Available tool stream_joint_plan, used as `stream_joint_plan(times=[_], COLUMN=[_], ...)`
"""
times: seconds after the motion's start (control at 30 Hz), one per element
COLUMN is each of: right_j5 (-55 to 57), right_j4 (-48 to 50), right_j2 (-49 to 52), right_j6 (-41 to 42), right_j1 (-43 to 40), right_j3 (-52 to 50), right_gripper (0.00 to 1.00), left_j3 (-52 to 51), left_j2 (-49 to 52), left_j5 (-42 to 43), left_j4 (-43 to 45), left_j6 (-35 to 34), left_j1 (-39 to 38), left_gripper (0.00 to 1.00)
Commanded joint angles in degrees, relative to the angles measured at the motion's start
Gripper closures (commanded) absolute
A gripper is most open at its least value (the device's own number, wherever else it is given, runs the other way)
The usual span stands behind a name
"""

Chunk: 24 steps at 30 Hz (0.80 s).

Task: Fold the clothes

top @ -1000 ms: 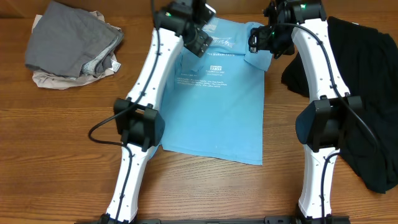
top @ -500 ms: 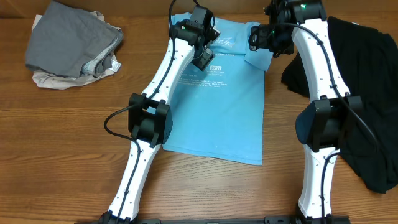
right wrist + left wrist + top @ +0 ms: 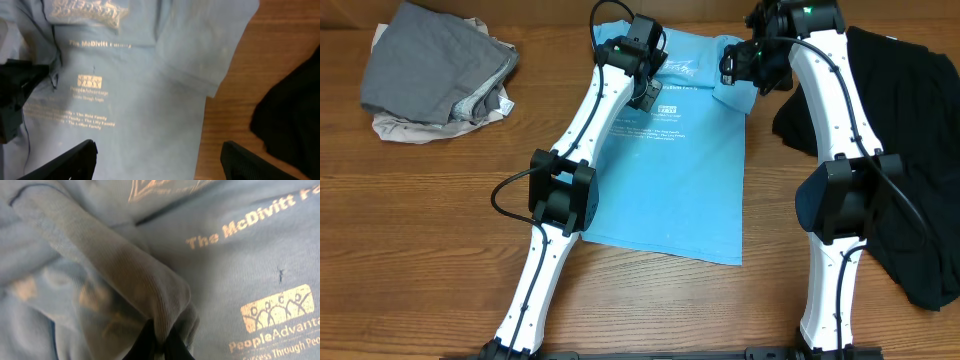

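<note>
A light blue T-shirt with gold print lies flat in the middle of the wooden table. My left gripper rests on its upper chest area. In the left wrist view this gripper is shut on a raised fold of the blue T-shirt. My right gripper hovers over the shirt's right sleeve. Seen from the right wrist, the right gripper stands wide open above the cloth, with nothing between its fingers.
A pile of grey clothes sits at the back left. A black garment lies along the right side, also seen as the black garment beside the sleeve. Bare wood spreads left of the shirt.
My left gripper moved down onto the shirt's chest and shut on a fold of fabric. The right arm has held still.
</note>
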Motion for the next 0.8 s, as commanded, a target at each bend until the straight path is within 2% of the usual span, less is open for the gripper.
stream_joint_plan(times=[0.0, 0.17, 0.27, 0.4, 0.6, 0.77], right_j5=[-3.52, -11.85, -13.00, -13.05, -13.00, -12.61], right_j4=[-1.62, -5.22, -6.95, -7.78, -7.26, -0.63], right_j2=[-1.79, -1.79, -1.79, -1.79, -1.79, -1.77], right_j6=[0.24, 0.20, 0.09, -0.02, 0.42, 5.03], right_j1=[-0.22, 0.61, 2.75, 7.41, 16.41, 24.98], right_j3=[0.07, 0.07, 0.07, 0.07, 0.04, -4.22], right_gripper=[0.17, 0.16, 0.16, 0.16, 0.17, 0.18], left_j3=[4.66, 13.77, 17.35, 18.32, 18.01, 18.01], left_j2=[-2.08, -7.32, -10.71, -14.58, -14.99, -14.99], left_j5=[-0.28, -0.31, 0.85, 2.01, 4.79, 5.05], left_j4=[-2.47, -7.28, -7.96, -7.30, -7.30, -6.19], left_j6=[-5.31, -9.11, -11.50, -12.26, -12.26, -12.26], left_j1=[1.73, 4.31, 6.38, 9.60, 12.50, 15.06], left_gripper=[0.96, 0.96, 0.96, 0.96, 0.96, 0.96])
